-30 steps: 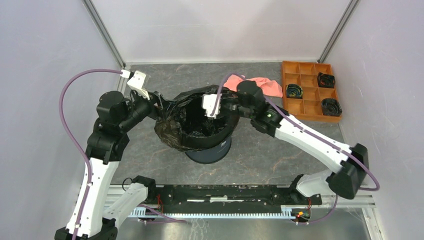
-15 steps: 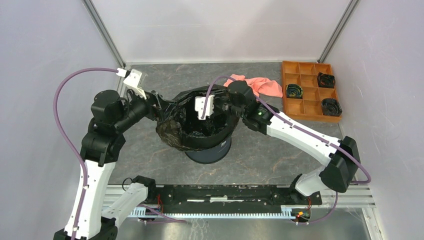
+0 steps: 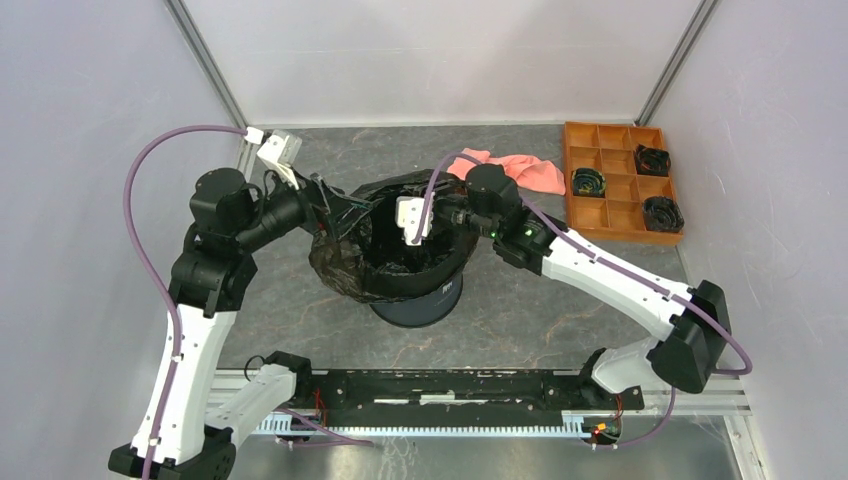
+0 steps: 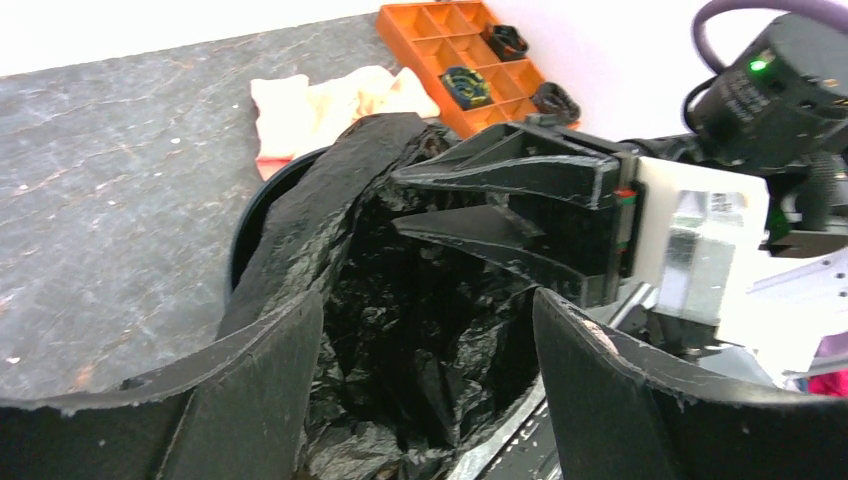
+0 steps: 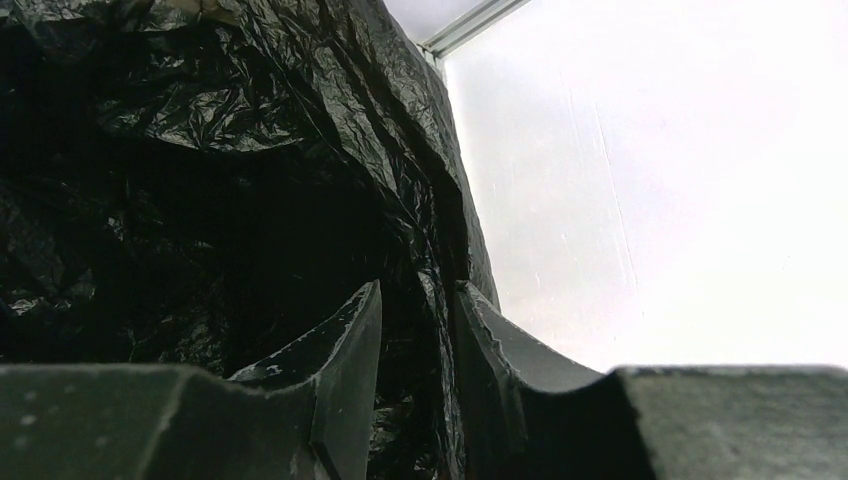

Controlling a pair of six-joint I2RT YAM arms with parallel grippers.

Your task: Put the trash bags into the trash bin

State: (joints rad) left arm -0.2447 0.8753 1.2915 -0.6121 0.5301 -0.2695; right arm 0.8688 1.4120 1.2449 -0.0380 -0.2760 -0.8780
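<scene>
Since a second ago the left gripper (image 4: 428, 300) has spread its jaws and nosed in over the bag's left lip, while the right gripper (image 5: 418, 290) has narrowed and shifted slightly left over the mouth.

The bag (image 3: 385, 235) sits in the bin (image 3: 420, 305), which stands near the middle of the table (image 3: 560, 300). Its body hangs down inside, and crumpled plastic fills the hollow in the left wrist view. Its top edge is only partly folded over the rim: a loose bulge sags outside the bin on the left, and the far side stands up in a ridge.

The right gripper is narrow, its fingers closing on a fold but not yet gripping it of that ridge, as the right wrist view shows. The grip is probably meant to keep the mouth pulled open and stop the thin plastic sliding down while the other arm works.

The left gripper is wide and holds nothing. Its fingers straddle the plastic at the left lip without pinching it, seemingly lined up for a fresh bite there. The likely aim is to stretch that edge over the rim.

Behind the bin, toward the far edge, lies a pink cloth (image 3: 515, 170). An orange tray (image 3: 575, 180) with a few dark parts sits in the far right corner, well apart from the work.
</scene>
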